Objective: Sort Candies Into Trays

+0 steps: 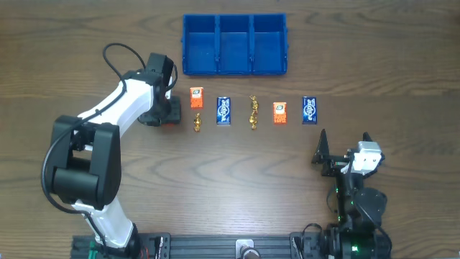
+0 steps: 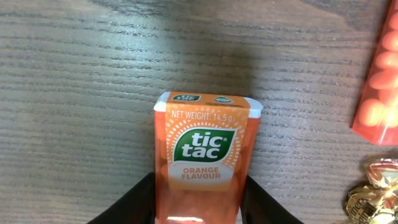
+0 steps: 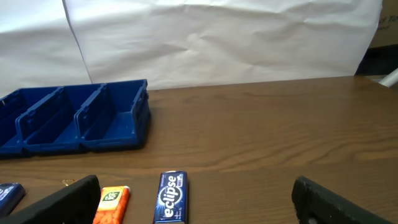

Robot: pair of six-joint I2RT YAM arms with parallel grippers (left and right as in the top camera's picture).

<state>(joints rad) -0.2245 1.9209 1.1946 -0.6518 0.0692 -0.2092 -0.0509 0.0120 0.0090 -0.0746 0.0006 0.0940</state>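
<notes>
At the left of the table (image 1: 374,65), the left gripper (image 2: 199,200) clamps an orange box (image 2: 202,155); the right gripper (image 3: 196,186) sits apart, jaws spread wide.

Worktop: brown wood-grain table surface (image 1: 374,65), matt, with fine lined grain.
Between the fingers of the left gripper (image 2: 200,202): orange translucent plastic candy box (image 2: 202,155), smooth and glossy.
Just beside that gripper: gold foil-wrapped candy (image 2: 373,193), crinkled and shiny.
Ahead of the right gripper (image 3: 199,205): blue three-compartment plastic tray (image 3: 115,127), smooth with a slight sheen; dark blue mint pack (image 3: 171,196), glossy.
</notes>
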